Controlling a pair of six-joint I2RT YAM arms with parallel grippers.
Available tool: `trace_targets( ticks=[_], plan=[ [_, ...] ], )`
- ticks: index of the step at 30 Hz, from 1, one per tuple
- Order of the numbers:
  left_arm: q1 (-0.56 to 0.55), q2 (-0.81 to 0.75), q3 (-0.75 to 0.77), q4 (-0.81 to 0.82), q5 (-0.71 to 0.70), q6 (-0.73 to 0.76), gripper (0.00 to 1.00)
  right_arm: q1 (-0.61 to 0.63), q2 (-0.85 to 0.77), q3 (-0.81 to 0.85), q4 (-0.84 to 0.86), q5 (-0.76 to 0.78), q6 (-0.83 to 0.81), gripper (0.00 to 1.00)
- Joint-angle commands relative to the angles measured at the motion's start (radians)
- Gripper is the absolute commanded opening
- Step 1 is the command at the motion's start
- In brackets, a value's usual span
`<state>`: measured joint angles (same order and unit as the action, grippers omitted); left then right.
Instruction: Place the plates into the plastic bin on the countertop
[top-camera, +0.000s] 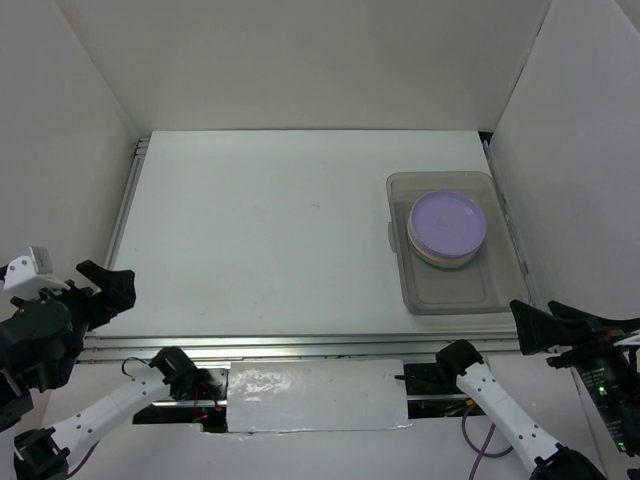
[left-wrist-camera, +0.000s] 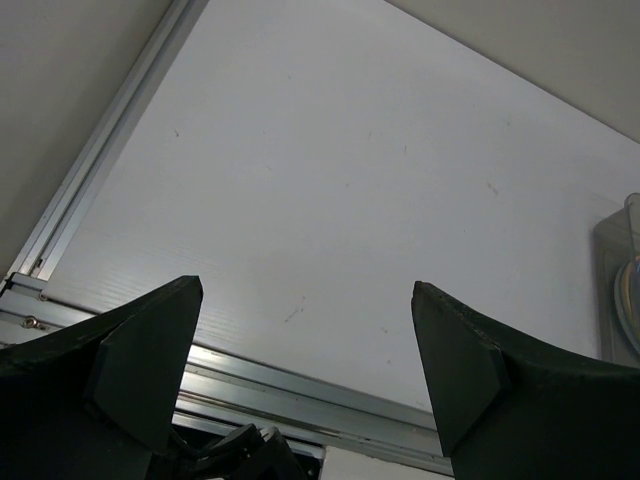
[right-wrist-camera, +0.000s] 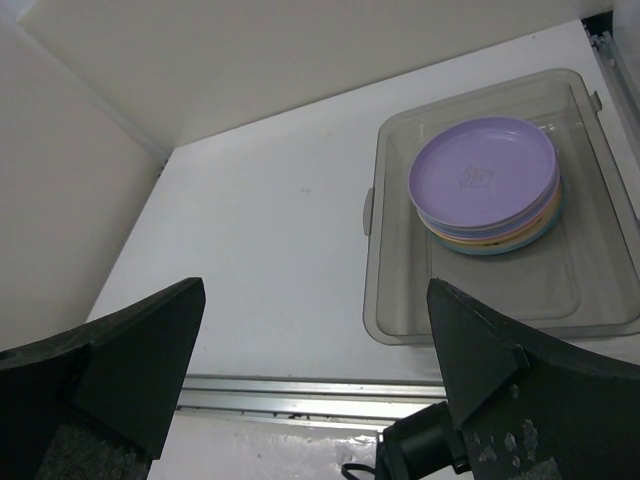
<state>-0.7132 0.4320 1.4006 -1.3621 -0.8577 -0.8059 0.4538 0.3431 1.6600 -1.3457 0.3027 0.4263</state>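
While both arms hang at the near edge, I see the plates (top-camera: 447, 228) stacked inside the plastic bin (top-camera: 455, 295), which sits on the right side of the countertop (top-camera: 270, 230), close beside the right wall (top-camera: 580, 150). A lilac plate (right-wrist-camera: 483, 172) tops the stack. Orange and pale blue rims peek out beneath it, though I cannot count them. The stack fills the far part of the bin, leaving its near floor bare. My left gripper (left-wrist-camera: 305, 290) has its jaws spread wide around nothing, and the right gripper (right-wrist-camera: 315, 285) likewise.
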Motion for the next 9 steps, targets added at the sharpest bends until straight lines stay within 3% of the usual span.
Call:
trace_targets(
  ticks=[1, 9],
  plan=[
    [0.018, -0.007, -0.005, 0.029, 0.008, 0.04, 0.99, 0.005, -0.001, 0.0, -0.076, 0.022, 0.002, 1.0],
    [0.043, -0.002, -0.015, 0.047, 0.022, 0.057, 0.99, 0.016, 0.014, 0.009, -0.079, 0.047, 0.014, 1.0]
  ],
)
